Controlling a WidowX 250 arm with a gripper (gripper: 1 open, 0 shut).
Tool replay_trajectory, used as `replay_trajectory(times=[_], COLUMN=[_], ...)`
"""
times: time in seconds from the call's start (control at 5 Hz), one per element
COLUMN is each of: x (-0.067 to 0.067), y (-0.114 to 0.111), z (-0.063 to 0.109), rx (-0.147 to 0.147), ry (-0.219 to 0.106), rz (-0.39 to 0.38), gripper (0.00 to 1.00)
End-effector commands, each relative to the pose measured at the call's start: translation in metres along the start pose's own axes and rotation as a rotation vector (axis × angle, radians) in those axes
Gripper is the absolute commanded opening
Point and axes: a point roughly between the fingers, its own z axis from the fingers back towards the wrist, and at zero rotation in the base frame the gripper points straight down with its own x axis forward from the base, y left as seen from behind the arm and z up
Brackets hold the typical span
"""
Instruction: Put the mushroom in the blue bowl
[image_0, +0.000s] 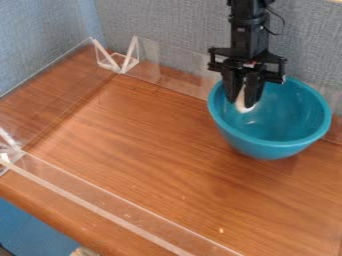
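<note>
Over the far-left part of the blue bowl (274, 120), the end effector (246, 97) is pinching the mushroom (246, 98), which is risking clipping the rim and bouncing onto the bench (134, 150) if released off-centre.
</note>
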Motion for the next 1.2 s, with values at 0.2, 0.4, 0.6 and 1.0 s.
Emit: replay_trajectory(times=[0.2,0.4,0.6,1.0], x=[0.0085,0.009,0.0104,0.013], y=[0.0034,0.0037,0.0005,-0.0061], z=[0.0212,0.0201,0.0213,0.024], rx=[0.001,-0.001,0.001,0.004], ry=[-0.074,-0.074,-0.078,-0.086], rz=[-0.012,-0.015,-0.031,-0.063], gripper=[0.0,0.0,0.0,0.0])
